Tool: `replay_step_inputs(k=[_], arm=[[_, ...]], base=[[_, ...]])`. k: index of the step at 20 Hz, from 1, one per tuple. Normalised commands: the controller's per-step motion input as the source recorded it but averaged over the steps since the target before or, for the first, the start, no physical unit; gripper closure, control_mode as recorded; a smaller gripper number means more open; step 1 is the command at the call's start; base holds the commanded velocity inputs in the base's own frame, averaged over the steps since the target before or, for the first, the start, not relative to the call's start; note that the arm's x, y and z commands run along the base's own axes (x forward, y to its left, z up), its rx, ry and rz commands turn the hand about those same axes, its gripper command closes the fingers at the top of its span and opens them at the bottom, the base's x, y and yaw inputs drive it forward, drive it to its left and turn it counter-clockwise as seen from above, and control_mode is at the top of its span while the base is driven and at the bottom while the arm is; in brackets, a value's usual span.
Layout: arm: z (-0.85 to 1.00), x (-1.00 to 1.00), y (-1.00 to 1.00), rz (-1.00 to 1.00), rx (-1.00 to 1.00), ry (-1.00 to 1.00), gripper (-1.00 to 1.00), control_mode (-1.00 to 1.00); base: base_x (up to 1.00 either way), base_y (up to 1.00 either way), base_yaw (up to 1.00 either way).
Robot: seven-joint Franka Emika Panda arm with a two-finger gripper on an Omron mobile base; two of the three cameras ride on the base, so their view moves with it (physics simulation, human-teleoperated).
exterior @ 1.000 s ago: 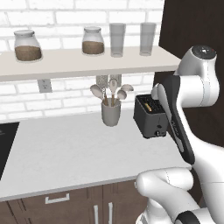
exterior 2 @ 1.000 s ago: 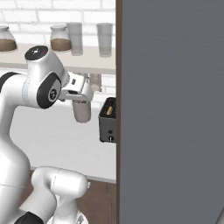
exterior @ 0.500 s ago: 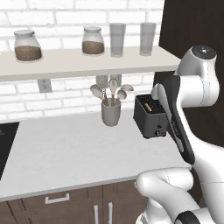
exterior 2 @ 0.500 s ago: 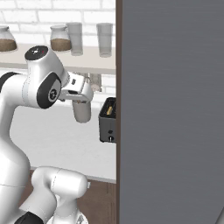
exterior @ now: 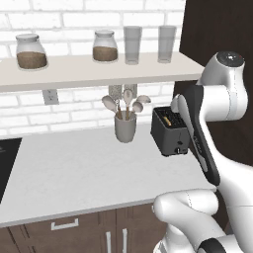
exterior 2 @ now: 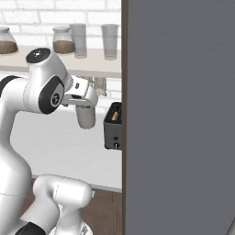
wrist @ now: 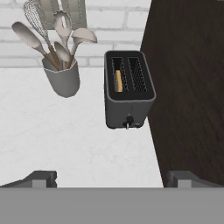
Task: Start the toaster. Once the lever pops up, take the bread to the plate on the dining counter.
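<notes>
The black two-slot toaster point(wrist: 128, 87) stands on the white worktop point(wrist: 65, 135), tight against a dark cabinet side. The bread point(wrist: 118, 81) sits down in its left slot as a golden strip. A small knob and lever tab mark the end face that points toward me. My gripper point(wrist: 114, 178) hovers above and short of the toaster, open, nothing between its fingertips point(wrist: 41, 178). From the base, the toaster point(exterior: 170, 132) point(exterior 2: 113, 126) shows beside my forearm, bread point(exterior: 169, 119) visible in the slot. The plate and the dining counter are out of view.
A grey utensil crock point(exterior: 125, 128) point(wrist: 62, 78) with spoons and a whisk stands left of the toaster. A shelf point(exterior: 99, 69) above holds jars and glasses. The tall dark cabinet point(wrist: 188, 87) point(exterior 2: 179, 114) walls off the right side. A black cooktop corner point(exterior: 6, 158) lies far left.
</notes>
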Motion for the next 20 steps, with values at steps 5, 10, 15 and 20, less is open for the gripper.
replay_step_inputs(k=[5, 10, 15, 20], arm=[[0.00, 0.00, 0.00, 0.00, 0.00, 0.00, -1.00, -1.00], [0.00, 0.00, 0.00, 0.00, 0.00, 0.00, -1.00, -1.00], [0.00, 0.00, 0.00, 0.00, 0.00, 0.00, -1.00, -1.00], [0.00, 0.00, 0.00, 0.00, 0.00, 0.00, -1.00, -1.00]], base=[[0.00, 0.00, 0.00], [0.00, 0.00, 0.00], [0.00, 0.00, 0.00], [0.00, 0.00, 0.00]])
